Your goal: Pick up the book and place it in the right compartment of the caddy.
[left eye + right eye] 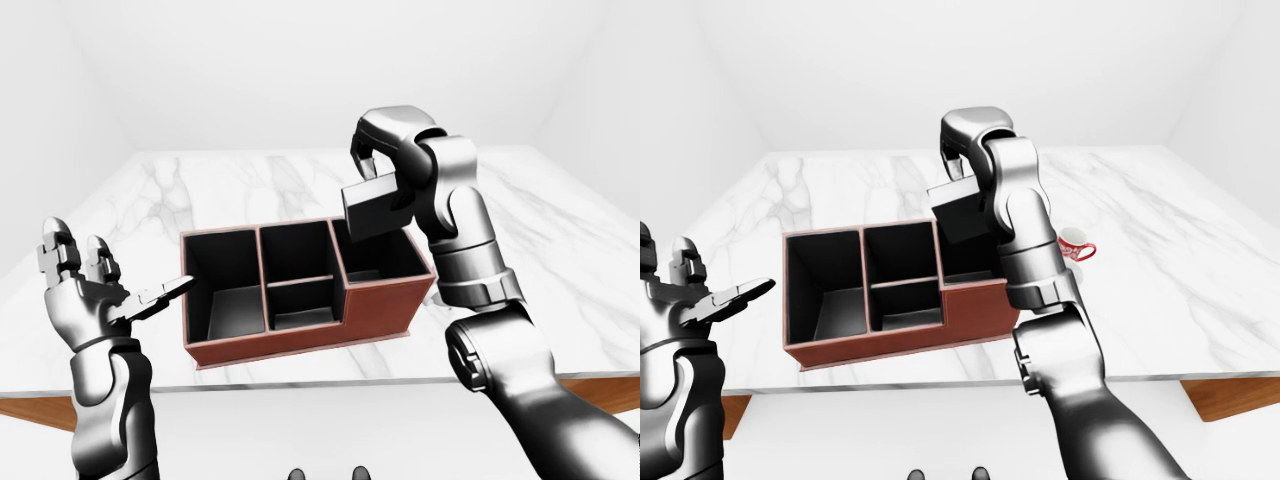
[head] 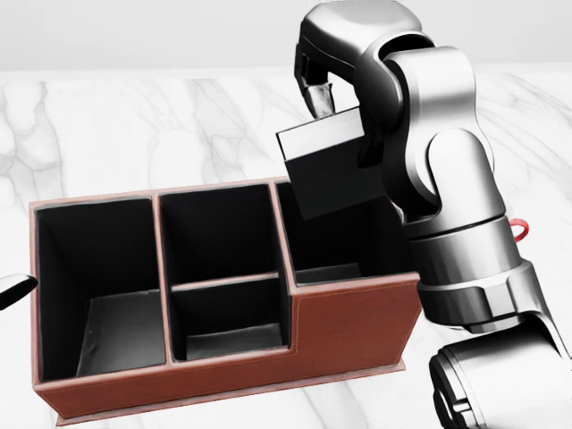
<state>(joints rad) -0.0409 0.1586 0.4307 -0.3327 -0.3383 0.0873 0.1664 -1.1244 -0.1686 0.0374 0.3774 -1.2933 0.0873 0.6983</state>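
Note:
A dark book [image 2: 327, 170] hangs tilted over the right compartment of the brown caddy [image 2: 353, 326], its lower corner just above the compartment's rim. My right hand [image 2: 323, 89] is shut on the book's top edge, the forearm reaching in from the right. The caddy sits on the marble table [image 1: 250, 185], and its dark compartments hold nothing that I can see. Left of the caddy my left hand [image 1: 105, 290] is held open with its palm up and touches nothing.
A white mug with a red pattern and red handle [image 1: 1074, 245] stands right of the caddy, mostly behind my right arm. The table's near edge [image 1: 330, 385] runs below the caddy. White walls surround the table.

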